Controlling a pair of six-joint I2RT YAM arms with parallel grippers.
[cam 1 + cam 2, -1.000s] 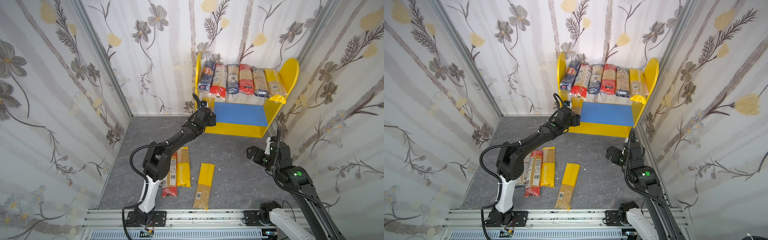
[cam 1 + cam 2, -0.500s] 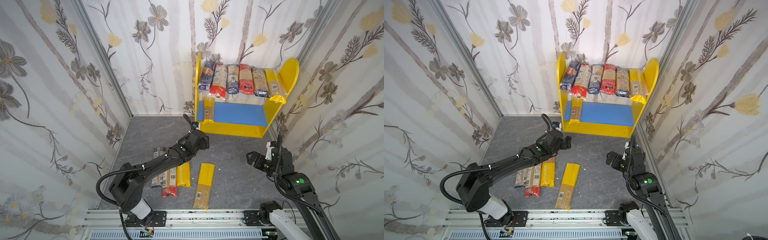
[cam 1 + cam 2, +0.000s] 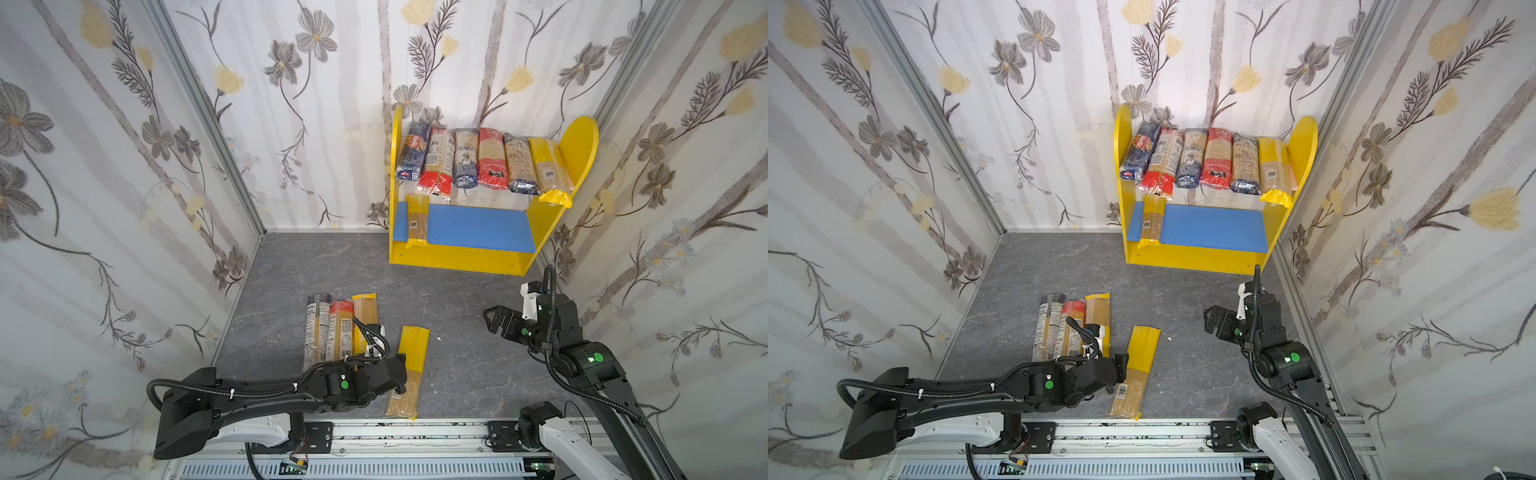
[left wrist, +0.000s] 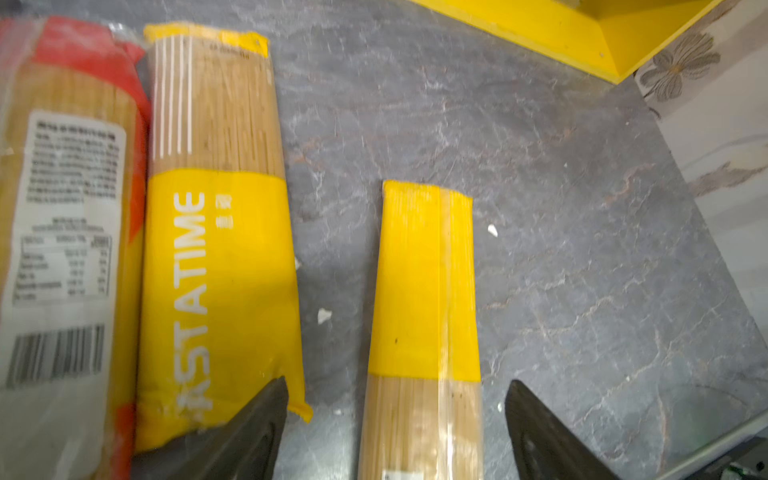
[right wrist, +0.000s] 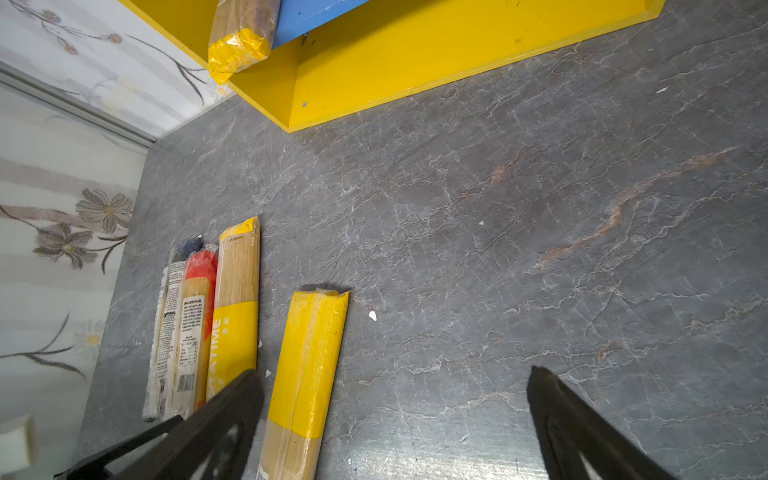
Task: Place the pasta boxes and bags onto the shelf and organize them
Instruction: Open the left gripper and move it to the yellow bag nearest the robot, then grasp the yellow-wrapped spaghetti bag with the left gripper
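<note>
Your left hand point(image 4: 398, 386) hangs released over the lone yellow-ended spaghetti packet point(image 3: 413, 349), which lies on the counter point(image 3: 457, 311) apart from the other three. In the left wrist view the two fingers stand on either side of its clear, tan part, and neither looks to be touching it. The step in hand looks like picking up this packet.

Centre the packet between the fingers before you lower. One finger sits just beside the corner of the Pastatime packet point(image 3: 365, 309), so keep away from it or you may pinch both wrappers. Grip across the narrow width, close to the middle of the length. I judge that a grip near one end would let the long packet droop and swing. Go down until the fingertips are almost on the counter, then close gently, since the film is likely slippery and the strands brittle.

The shelf point(image 3: 457, 259) already carries six packets point(image 3: 478, 158) on its upper board. One packet point(image 3: 417, 222) lies at the left end of the blue lower board point(image 3: 478, 228), with its end sticking out over the front. Lay yours just beside it, parallel, and push it well in.

Your right hand point(image 3: 494, 321) is released and empty, hovering above the counter near the shelf's right side. The dark-ended packet point(image 3: 316, 328) and the red-ended packet point(image 3: 340, 328) wait on the counter.
</note>
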